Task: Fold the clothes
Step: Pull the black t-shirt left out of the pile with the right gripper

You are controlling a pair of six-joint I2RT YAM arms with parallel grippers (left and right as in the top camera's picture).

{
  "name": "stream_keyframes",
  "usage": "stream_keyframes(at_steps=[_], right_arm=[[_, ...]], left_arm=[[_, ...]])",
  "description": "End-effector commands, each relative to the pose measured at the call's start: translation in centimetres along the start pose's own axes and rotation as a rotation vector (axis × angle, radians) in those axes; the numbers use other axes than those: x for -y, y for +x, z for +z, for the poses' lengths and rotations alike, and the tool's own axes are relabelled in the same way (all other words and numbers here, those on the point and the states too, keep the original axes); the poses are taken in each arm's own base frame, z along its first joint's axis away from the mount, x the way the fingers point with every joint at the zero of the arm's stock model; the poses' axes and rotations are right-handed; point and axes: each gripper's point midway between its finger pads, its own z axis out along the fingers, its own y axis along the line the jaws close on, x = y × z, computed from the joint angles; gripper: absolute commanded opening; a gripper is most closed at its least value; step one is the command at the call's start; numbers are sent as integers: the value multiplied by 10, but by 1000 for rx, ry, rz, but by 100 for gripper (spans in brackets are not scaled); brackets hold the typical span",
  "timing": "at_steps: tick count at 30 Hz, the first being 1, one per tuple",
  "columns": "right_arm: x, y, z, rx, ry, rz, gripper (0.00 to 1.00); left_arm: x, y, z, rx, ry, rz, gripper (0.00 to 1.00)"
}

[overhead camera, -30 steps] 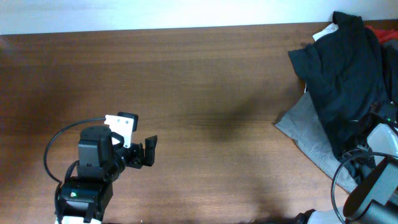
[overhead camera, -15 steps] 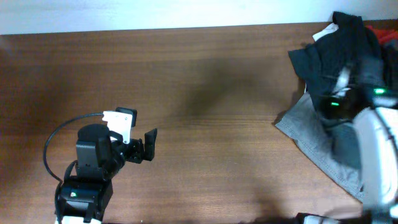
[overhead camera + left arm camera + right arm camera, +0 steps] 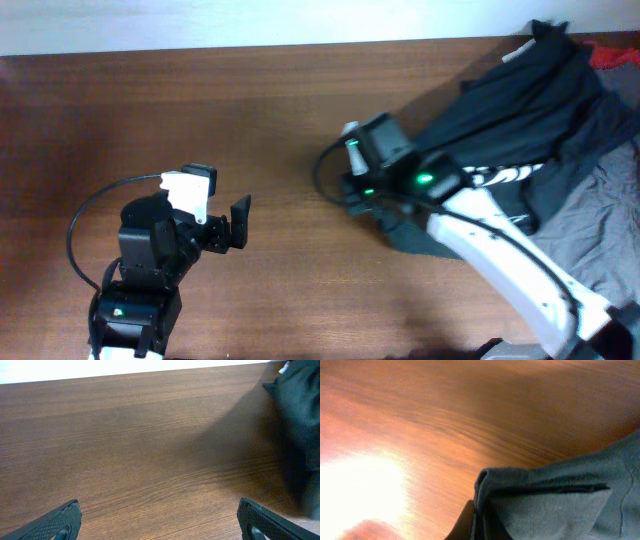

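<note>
Right gripper (image 3: 362, 203) holds the black T-shirt (image 3: 520, 100) stretched across the table (image 3: 200, 100).

Overhead looks straight down on the wooden table (image 3: 250, 110). The left wrist camera faces low across it toward the black T-shirt (image 3: 300, 405); the right wrist camera sits close on that shirt's bunched edge

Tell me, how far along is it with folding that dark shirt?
Barely started. Done: the black T-shirt lies stretched from the right edge toward the middle of the table. In hand: the right gripper pinches a bunched edge of it; the left gripper hangs open over bare wood. Left: spreading it flat and every fold.
</note>
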Motion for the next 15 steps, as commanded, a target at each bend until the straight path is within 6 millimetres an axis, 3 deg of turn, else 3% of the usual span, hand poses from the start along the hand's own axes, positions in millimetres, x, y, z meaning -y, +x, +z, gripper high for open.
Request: stream_keyframes(at_steps=[1,2,3,4,6,10,15], right_arm=[[-27,-9,16,24,-61,-23,4],[-30,-15,20,44,-69,-25,6],[-32,-22,23,71,-73,-26,13],[-29,-29,25,98,-62,-23,32],[-18,-41,23,144,-18,-9,45],[26,-50,0,164,104,57,58],[97,-39,-49,137,245,192,61]], left_arm=[[0,-10,-3,23,-7,-5,99],[0,-9,-2,19,-7,-5,99],[0,-9,-1,15,-7,-6,99],[0,-7,0,9,-7,-7,99],[1,-5,2,-4,7,-9,99],[15,1,8,-34,93,-15,99],[33,13,21,-98,197,-25,99]])
